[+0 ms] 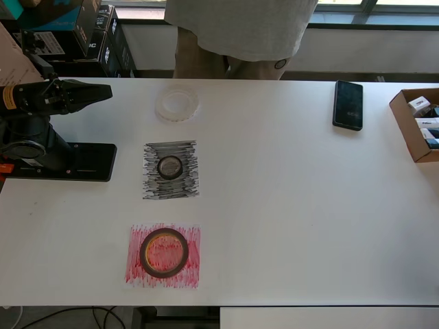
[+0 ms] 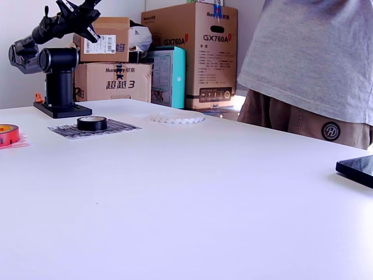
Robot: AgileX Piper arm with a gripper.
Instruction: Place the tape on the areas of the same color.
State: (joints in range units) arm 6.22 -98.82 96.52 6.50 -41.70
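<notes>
On the black scribbled patch (image 1: 171, 170) sat the small black tape roll (image 1: 170, 166), and the red-brown roll (image 1: 164, 253) lay inside the red patch (image 1: 163, 256). Just beyond, the whitish roll (image 1: 177, 104) rested flat on the white bench (image 1: 295, 205). Well clear over its base (image 1: 68, 162), the pincer (image 1: 103, 92) hung empty; whether its jaws were parted, I could not tell.
</notes>
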